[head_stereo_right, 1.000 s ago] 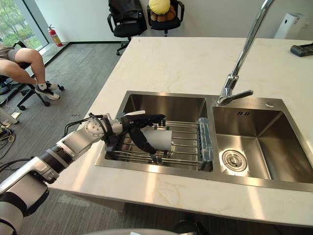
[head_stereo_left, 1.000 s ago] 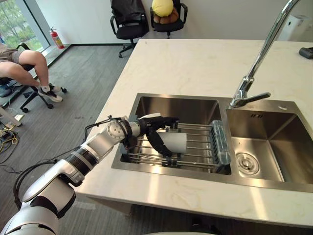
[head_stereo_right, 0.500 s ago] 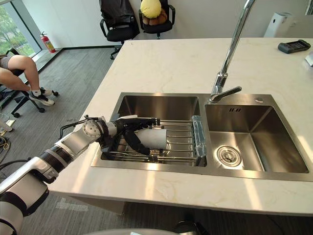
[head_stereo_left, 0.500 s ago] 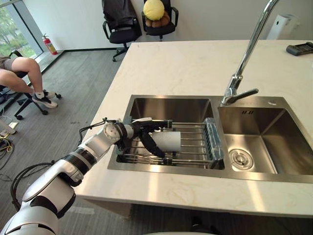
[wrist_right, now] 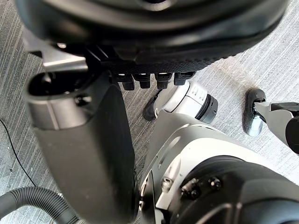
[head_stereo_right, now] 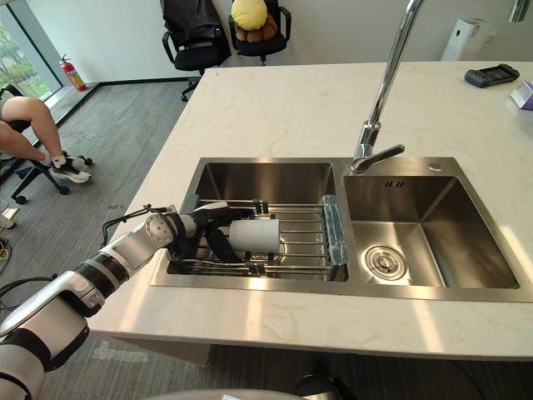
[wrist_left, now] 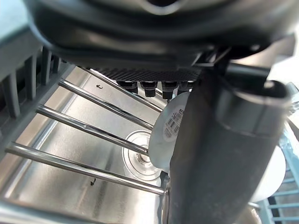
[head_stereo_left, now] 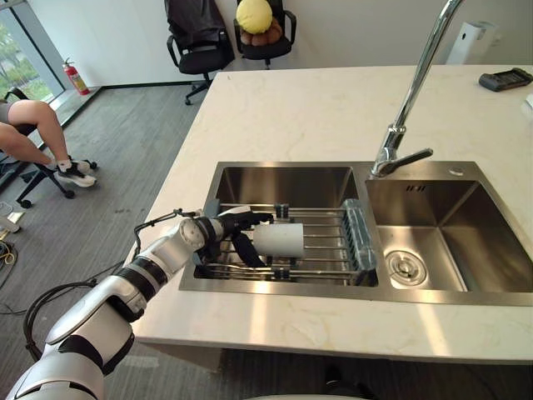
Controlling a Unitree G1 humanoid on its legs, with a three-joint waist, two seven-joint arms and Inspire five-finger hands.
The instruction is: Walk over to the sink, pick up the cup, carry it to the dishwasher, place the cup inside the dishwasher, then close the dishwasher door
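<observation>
One hand is at work: the left hand (head_stereo_left: pixel 227 228) is down in the left basin of the sink (head_stereo_left: pixel 283 179), thumb and fingers parted rather than clamped. The fingers reach together along the far, upper side of the cup (head_stereo_left: pixel 281 240); the thumb drops across its near end. A firm grip cannot be confirmed. The cup lies on its side directly ahead of the palm. In the left wrist view its labelled base (wrist_left: pixel 169 133) faces the hand, just beside the thumb (wrist_left: pixel 224 154). Under hand and cup a wire rack (head_stereo_left: pixel 356 240) spans the basin, its pale end piece standing beyond the cup. Further out past the fingertips are the second basin (head_stereo_left: pixel 466 233) and the tap (head_stereo_left: pixel 387 160) at the sink's back edge. A pale worktop (head_stereo_left: pixel 316 108) surrounds the sink. Well behind the arm sits a person (head_stereo_left: pixel 37 142). The right hand (wrist_right: pixel 88 154) hangs over grey floor (wrist_right: pixel 280 56); its state cannot be told.
</observation>
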